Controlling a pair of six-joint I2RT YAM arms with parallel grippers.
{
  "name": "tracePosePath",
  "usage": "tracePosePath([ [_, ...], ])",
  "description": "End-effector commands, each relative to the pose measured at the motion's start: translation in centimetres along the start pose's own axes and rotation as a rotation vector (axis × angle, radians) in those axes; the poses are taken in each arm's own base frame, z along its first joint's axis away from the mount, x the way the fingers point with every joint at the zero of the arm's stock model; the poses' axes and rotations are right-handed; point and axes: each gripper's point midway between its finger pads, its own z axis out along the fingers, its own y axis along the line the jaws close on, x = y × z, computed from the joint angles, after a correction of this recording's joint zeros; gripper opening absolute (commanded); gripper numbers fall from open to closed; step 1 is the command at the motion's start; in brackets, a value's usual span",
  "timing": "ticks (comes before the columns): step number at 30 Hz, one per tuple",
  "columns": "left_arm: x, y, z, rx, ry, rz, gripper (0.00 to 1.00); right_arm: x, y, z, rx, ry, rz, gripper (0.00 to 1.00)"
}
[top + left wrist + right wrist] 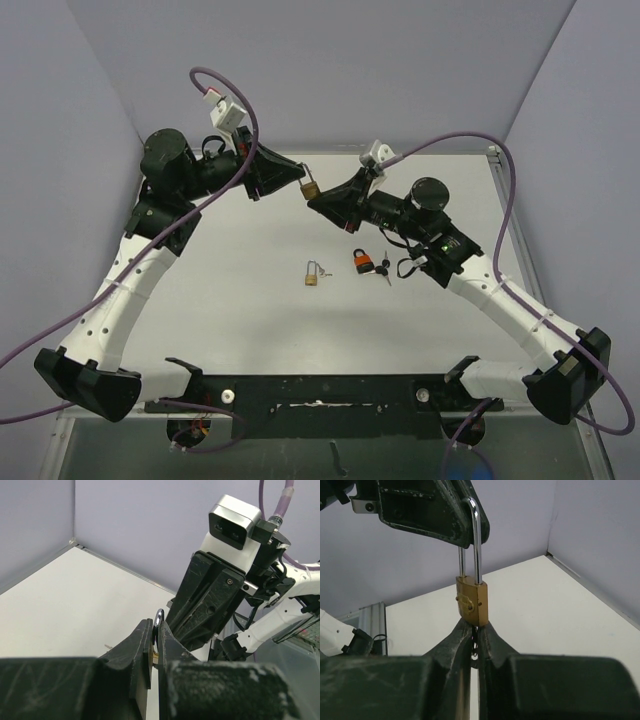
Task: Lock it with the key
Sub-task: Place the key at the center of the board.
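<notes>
Surface [240, 300] is the biggest thing you have: white, boxed by pale walls at the back and on both sides, with a metal rail along its far and right edges. Your widest open room is the left half and the strip towards the arm bases. The left arm [130, 280] and right arm [500, 300] each bow outward and meet high over the far middle, not far from the back wall, so the two wrists crowd each other there. The left end effector [300, 178] is clamped tight on the shackle [477, 540] of the brass padlock [310, 188], which hangs upright in the air with its body [472, 600] below. The right end effector [318, 200] comes in level from the right. Its fingers [451, 645] are pinched almost together and their tips touch the bottom edge of the lock body. Something thin and dark sits between them, but you cannot tell from the wrist view what it is. Down on the surface, just right of centre, lie an orange padlock [360, 262] with dark keys [384, 268] beside it and a smaller brass padlock [312, 274] near its left, both well below the held lock.
</notes>
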Motion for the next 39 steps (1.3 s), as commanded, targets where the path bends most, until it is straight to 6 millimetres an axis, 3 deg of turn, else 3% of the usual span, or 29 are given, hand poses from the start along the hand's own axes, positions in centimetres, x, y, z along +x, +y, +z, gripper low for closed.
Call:
tracePosePath([
  [1, -3.4, -2.3, -1.0, 0.014, -0.105, 0.113, 0.0, -2.8, 0.7, 0.2, -0.02, -0.063, -0.047, 0.0],
  [7, -6.0, -1.1, -1.5, -0.048, -0.153, 0.161, 0.0, -1.0, 1.1, -0.2, -0.033, -0.014, -0.028, 0.0],
  [15, -9.8, 0.5, -2.7, -0.128, -0.285, 0.193, 0.0, 3.8, 1.4, -0.8, -0.025, 0.085, 0.054, 0.0],
  [19, -9.5, 1.4, -2.7, -0.152, -0.264, 0.189, 0.0, 5.0, 1.2, -0.9, 0.001, 0.105, 0.075, 0.0],
  [23, -5.0, 5.2, -3.1, -0.227, -0.143, 0.072, 0.0, 6.2, -0.2, -0.6, 0.069, 0.134, 0.095, 0.0],
  [28, 4.2, 10.8, -5.2, -0.361, 0.006, -0.141, 0.0, 9.4, -2.1, 1.1, 0.133, 0.234, 0.127, 0.0],
  [36, 18.4, 17.3, -9.3, -0.589, 0.234, -0.359, 0.0, 17.4, -2.9, 5.2, 0.18, 0.432, 0.128, 0.0],
  [39, 22.2, 18.9, -10.4, -0.616, 0.295, -0.439, 0.0, 20.4, -3.0, 6.3, 0.18, 0.49, 0.16, 0.0],
])
